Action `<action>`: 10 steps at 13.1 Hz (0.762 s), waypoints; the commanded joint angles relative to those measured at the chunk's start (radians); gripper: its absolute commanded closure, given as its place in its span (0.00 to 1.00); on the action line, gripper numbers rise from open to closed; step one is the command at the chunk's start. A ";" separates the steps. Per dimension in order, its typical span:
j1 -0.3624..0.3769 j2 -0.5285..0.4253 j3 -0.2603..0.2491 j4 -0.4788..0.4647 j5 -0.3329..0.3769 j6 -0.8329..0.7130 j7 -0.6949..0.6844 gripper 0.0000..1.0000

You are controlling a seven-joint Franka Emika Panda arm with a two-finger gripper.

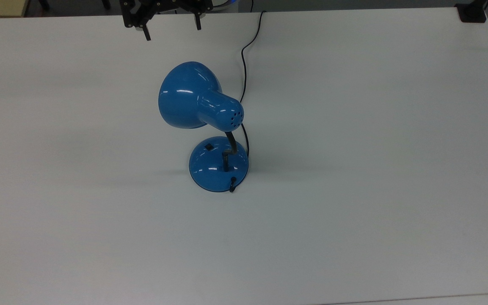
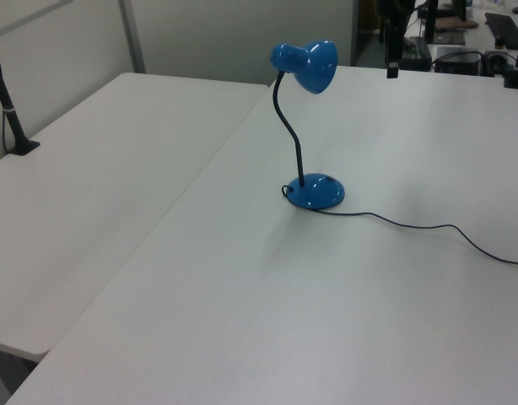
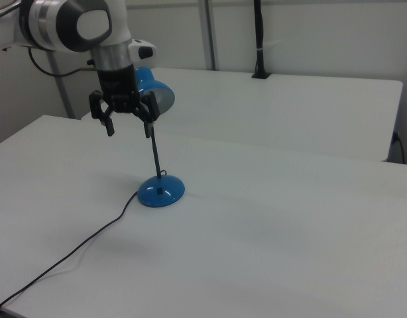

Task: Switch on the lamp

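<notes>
Black and spread wide, my claw [image 1: 170, 30] hangs released and empty above the far edge of the white counter [image 1: 354, 169], at twelve o'clock in the top view. At centre stands the lamp [image 1: 210, 127], glossy blue and unlit, its bell shade leaning toward ten o'clock over the domed base [image 1: 218, 169]. A small black switch [image 1: 208, 147] sits on the base's ten o'clock shoulder, clear of the shade. Its black cord [image 1: 244, 63] runs off toward twelve o'clock. To press well, I judge I should pinch my fingers together, descend beside the shade rather than through it, and push one fingertip straight down on the switch so the light base neither slides nor tips.
</notes>
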 commanded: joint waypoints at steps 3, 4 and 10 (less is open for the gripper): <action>-0.003 -0.010 -0.012 -0.177 -0.103 0.128 -0.025 0.00; -0.005 -0.010 -0.012 -0.234 -0.102 0.221 -0.017 0.00; 0.003 0.073 -0.010 -0.371 -0.062 0.582 0.249 0.68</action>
